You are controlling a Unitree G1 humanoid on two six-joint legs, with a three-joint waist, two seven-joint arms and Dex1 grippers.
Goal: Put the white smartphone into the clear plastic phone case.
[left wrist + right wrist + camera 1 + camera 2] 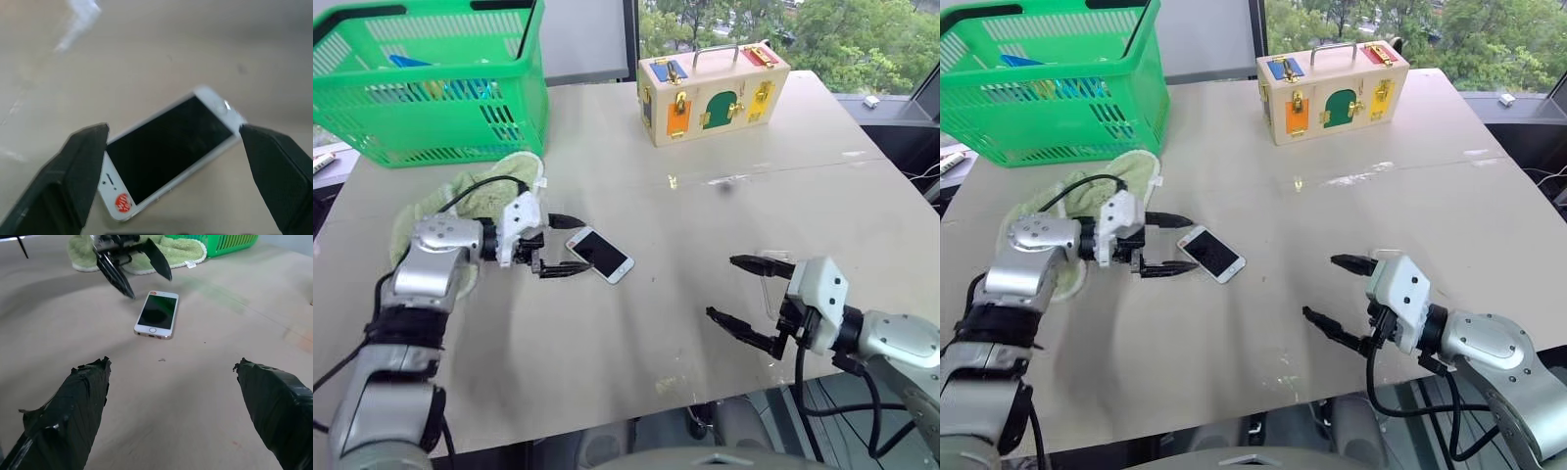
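Now, with the white smartphone (600,255) lying screen-up toward the bench's left side and the left hand (566,245) spread wide at one end, it should straddle the long edges squarely before pinching, while the right hand (750,299), also spread, waits beside the clear plastic phone case (770,284).

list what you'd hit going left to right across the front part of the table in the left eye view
green towel → left gripper → white smartphone → right gripper → clear plastic phone case
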